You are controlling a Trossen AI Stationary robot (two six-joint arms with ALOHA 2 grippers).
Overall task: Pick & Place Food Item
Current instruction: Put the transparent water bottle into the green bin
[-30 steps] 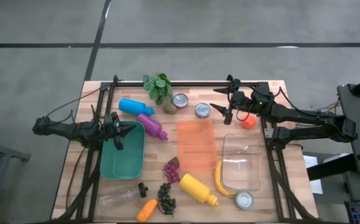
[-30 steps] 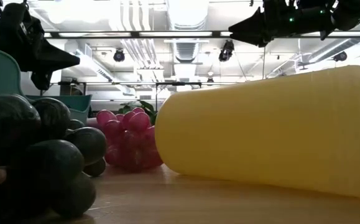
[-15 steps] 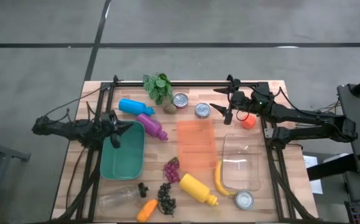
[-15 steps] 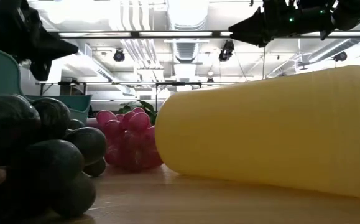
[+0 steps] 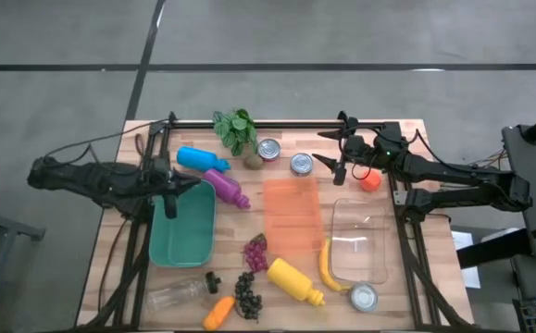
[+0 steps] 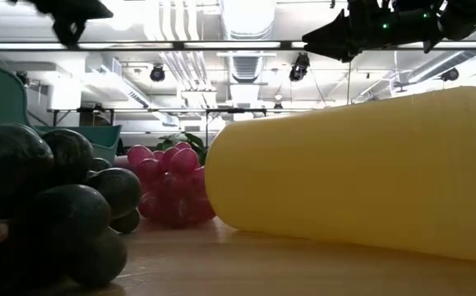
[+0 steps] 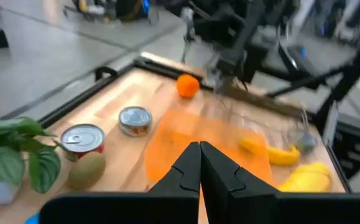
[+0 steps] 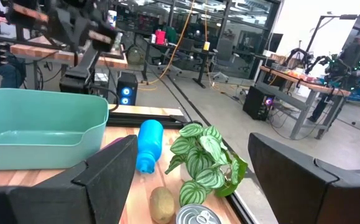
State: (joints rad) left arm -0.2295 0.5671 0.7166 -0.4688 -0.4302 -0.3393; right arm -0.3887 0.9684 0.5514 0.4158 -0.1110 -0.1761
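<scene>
No writing is legible on either silver tin. The round orange fruit lies at the wooden tabletop's right edge, beside the right tool, spread and empty. The left tool, clenched empty, hovers over the green plastic tub.

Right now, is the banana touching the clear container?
Touching. High view: the banana lies against the clear container, overlapping its left wall, no gap visible.

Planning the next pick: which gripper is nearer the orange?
Right. The right gripper hovers just beside the orange, jaws open. The left gripper is across the table over the green bin, jaws shut.
</scene>
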